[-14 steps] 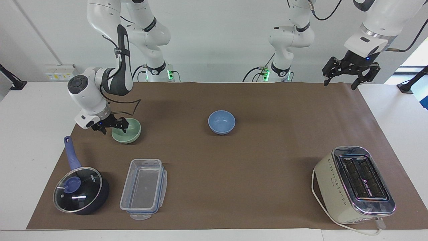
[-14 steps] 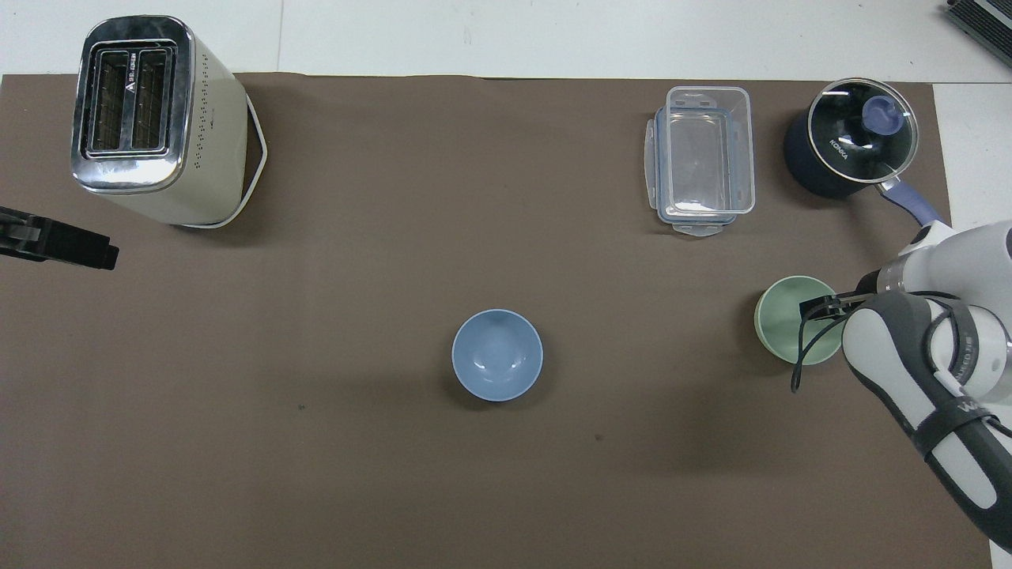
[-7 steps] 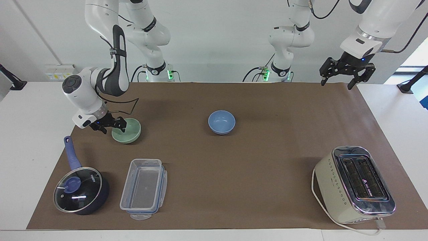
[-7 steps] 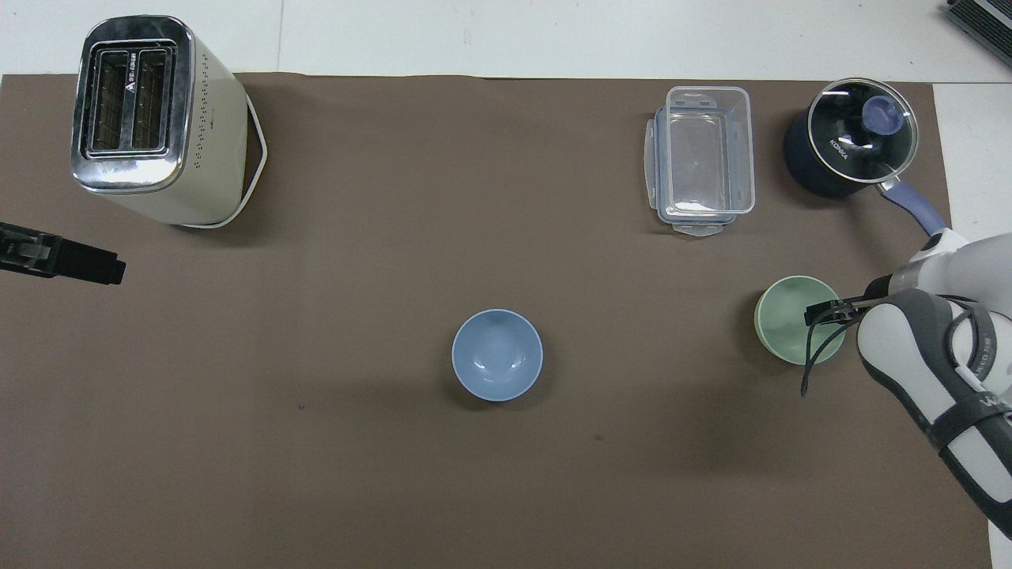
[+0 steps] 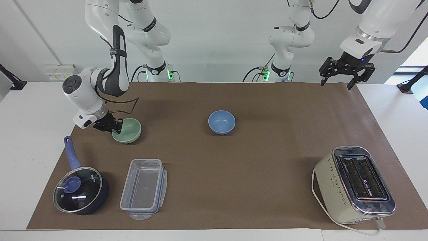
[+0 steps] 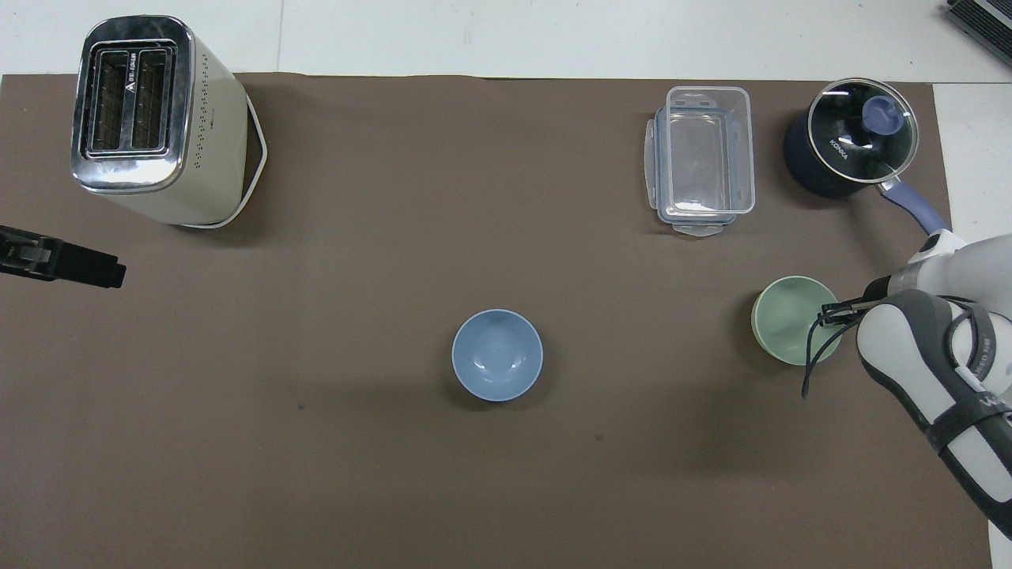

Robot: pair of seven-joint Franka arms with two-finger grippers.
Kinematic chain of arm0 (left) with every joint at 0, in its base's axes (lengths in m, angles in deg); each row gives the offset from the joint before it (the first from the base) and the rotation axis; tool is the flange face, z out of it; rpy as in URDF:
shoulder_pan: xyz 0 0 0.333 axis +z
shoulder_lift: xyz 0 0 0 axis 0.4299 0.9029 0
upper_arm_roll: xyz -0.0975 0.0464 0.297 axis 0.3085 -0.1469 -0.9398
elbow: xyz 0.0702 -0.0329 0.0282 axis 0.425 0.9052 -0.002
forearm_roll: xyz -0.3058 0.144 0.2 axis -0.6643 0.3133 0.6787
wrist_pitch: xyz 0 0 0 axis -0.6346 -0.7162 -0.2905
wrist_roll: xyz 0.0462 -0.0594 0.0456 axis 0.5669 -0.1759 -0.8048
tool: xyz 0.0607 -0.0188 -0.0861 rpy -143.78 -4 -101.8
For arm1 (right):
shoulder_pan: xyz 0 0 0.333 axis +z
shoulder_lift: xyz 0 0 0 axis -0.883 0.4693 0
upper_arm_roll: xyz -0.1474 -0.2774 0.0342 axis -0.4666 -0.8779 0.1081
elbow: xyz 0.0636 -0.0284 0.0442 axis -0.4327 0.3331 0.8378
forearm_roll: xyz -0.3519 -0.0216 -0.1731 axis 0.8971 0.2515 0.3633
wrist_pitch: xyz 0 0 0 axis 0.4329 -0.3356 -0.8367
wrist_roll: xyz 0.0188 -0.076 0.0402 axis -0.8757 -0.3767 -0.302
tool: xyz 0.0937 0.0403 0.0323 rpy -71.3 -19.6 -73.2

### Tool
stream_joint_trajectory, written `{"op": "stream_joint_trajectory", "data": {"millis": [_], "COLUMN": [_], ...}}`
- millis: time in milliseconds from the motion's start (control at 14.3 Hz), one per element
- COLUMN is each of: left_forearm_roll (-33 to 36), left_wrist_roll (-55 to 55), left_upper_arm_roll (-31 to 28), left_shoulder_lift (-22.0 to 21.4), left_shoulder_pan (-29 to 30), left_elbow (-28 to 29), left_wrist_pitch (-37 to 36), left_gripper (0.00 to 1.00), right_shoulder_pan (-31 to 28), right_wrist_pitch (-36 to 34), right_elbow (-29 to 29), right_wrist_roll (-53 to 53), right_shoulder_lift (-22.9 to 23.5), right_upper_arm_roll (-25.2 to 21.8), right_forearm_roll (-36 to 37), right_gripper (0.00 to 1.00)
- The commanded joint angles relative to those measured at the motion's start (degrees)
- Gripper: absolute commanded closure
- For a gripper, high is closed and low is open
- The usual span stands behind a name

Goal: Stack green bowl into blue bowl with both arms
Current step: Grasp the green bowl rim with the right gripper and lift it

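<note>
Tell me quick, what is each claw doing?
Right gripper: closed on the green bowl's rim.
Left gripper: open, empty, waiting above the table's left end.

Mint-green bowl (image 5: 127, 131); periwinkle-blue bowl (image 5: 221, 122); brown mat (image 5: 254, 160); cream toaster (image 5: 351, 184).

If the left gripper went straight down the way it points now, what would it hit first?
Probably just the brown mat. The left gripper hangs open over the mat, at the left arm's end of the table; nothing shows beneath it, though depth is uncertain.

Probably a robotics lab: bench-mounted white arms (image 5: 110, 50), papered table (image 5: 267, 187), staged kitchenware.
</note>
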Motion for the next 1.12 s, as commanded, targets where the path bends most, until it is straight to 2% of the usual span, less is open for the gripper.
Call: {"op": "stream_joint_trajectory", "data": {"millis": [0,210,560,840,1050], "left_forearm_roll": [1.04,1.04,1.12,0.95,0.95], "left_wrist_roll": [-0.05,-1.10,-2.78,-2.60,-2.69], "left_upper_arm_roll": [0.28,0.28,0.28,0.28,0.37], "left_shoulder_lift": [-1.85,-2.03,-2.03,-1.94,-1.94], "left_shoulder_pan": [0.37,0.46,0.46,0.46,0.37], "left_elbow": [1.95,2.21,2.30,1.95,1.95], "left_wrist_pitch": [-0.63,-0.63,-0.28,-0.19,-0.28], "left_gripper": [0.00,0.00,0.00,0.00,0.00], "right_shoulder_pan": [-0.76,-0.59,0.47,0.47,0.47], "right_wrist_pitch": [1.02,-0.47,-12.68,-18.74,-20.07], "right_elbow": [-0.38,-2.23,-11.10,-16.37,-18.31], "right_wrist_roll": [2.37,2.20,4.12,4.57,-1.56], "right_shoulder_lift": [0.70,0.62,-1.23,-1.85,-1.85], "right_upper_arm_roll": [0.39,0.57,1.53,5.21,10.04], "right_forearm_roll": [-1.31,-1.31,-1.92,-5.62,-5.80], "right_gripper": [1.00,1.00,1.00,1.00,1.00]}}
